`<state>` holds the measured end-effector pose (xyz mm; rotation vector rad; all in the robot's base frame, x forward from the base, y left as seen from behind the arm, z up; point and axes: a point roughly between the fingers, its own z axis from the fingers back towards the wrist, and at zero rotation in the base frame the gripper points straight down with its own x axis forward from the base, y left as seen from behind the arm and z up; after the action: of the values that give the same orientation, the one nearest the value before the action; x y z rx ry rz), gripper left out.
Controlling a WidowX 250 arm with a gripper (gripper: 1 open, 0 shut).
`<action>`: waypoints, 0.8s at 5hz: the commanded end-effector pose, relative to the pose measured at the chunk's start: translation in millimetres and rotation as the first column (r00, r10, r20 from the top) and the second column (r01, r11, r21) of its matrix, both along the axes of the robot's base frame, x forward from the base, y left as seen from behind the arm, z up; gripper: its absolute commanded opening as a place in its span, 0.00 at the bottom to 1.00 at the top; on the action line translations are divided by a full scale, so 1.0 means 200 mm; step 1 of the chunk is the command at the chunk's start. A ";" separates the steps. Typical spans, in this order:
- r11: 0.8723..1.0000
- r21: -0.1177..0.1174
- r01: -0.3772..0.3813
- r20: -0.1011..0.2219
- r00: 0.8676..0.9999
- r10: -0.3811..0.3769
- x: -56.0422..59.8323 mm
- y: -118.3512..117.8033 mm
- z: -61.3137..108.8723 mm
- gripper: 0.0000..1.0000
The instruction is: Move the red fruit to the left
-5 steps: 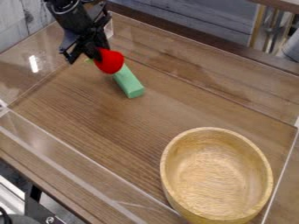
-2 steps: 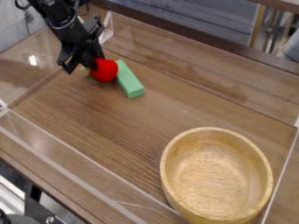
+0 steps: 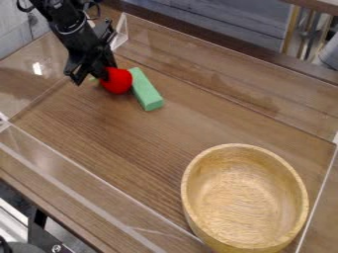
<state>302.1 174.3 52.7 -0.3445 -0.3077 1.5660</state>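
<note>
The red fruit [image 3: 119, 80] is a small glossy red piece low over the wooden table, at the upper left of the camera view. My black gripper [image 3: 95, 72] comes down from the top left and is shut on the red fruit's left side. Whether the fruit touches the table cannot be told. Its leafy top is hidden by the fingers.
A green rectangular block [image 3: 145, 90] lies right against the fruit's right side. A large wooden bowl [image 3: 246, 196] stands at the lower right. Clear plastic walls [image 3: 27, 148] edge the table at the left and front.
The gripper has carried the red fruit a little left and down, from over the block's upper end to beside it. It has kept still over the last half second.
</note>
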 end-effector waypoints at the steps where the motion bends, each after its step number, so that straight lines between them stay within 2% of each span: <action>1: 0.999 0.031 -0.033 0.035 0.999 0.032 0.01 0.05 0.15 0.00; 3: 0.994 0.039 -0.097 0.027 0.995 0.096 -0.01 0.10 0.23 0.00; 4: 0.987 0.063 -0.146 0.029 0.989 0.144 -0.01 0.12 0.16 1.00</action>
<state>297.7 195.7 68.4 -0.2884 -0.3507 1.7038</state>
